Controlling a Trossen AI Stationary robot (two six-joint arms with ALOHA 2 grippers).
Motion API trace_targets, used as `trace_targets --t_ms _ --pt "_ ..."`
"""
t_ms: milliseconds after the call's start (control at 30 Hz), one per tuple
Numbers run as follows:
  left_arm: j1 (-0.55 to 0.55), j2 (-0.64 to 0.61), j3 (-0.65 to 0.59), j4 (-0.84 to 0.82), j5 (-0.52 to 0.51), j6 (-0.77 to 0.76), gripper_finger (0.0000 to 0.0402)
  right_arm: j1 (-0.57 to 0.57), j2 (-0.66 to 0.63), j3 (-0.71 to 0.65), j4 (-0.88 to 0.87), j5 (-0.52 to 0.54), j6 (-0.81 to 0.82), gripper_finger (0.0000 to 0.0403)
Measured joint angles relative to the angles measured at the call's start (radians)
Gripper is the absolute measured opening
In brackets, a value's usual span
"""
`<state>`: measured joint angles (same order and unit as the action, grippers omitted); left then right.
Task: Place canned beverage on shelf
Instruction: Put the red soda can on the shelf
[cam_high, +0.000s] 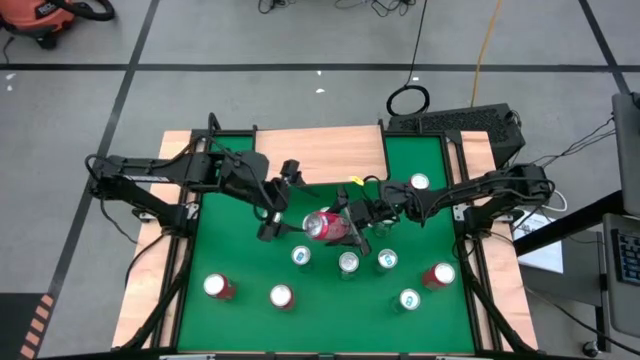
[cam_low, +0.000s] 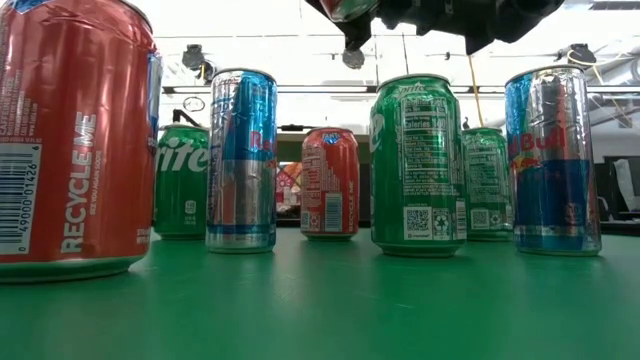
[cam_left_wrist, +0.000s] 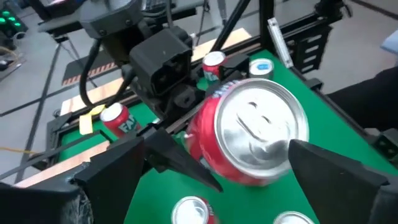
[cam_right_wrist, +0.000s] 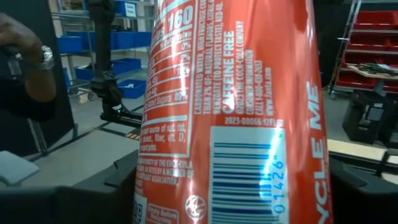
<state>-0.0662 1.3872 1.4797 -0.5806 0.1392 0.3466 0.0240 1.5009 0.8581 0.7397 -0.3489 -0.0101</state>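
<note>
Jaws of the right gripper (cam_high: 345, 228) clamp the red can (cam_high: 324, 226) across its body, holding it tipped on its side above the middle of the green surface (cam_high: 240, 262). The left gripper (cam_high: 272, 210) sits just beside it, its jaws spread wide to either side of the can's silver top (cam_left_wrist: 261, 134) without touching it, as the left wrist view shows.

That can looks like thin aluminium: stiff enough under a light squeeze, yet easy to dent, and smooth, so it could slip or roll in a loose grip. Its pull tab appears unopened, so it is probably full and fairly heavy for its bulk. The mid-body, where the wall is straight, is my choice for a hold; the rims at top and bottom are narrower and harder to seat.

Around it stand other cans, all upright: a green one (cam_high: 348, 263) with two slim blue ones (cam_high: 301, 256) just below the held can, red ones (cam_high: 219, 287) toward the near edge, and another red one (cam_high: 419, 183) at the far right. All seem closed; what is inside cannot be seen.

Beyond the surface's far edge lies the light-wood shelf (cam_high: 330, 150), bare where it shows, well apart from the can.
</note>
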Motion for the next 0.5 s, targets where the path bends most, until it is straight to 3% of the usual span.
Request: trace_targets --t_ms 500 --pt "0.000 0.025 -0.001 -0.008 0.072 0.037 0.0395 -0.035 0.001 -0.001 -0.040 -0.006 -0.004 0.0288"
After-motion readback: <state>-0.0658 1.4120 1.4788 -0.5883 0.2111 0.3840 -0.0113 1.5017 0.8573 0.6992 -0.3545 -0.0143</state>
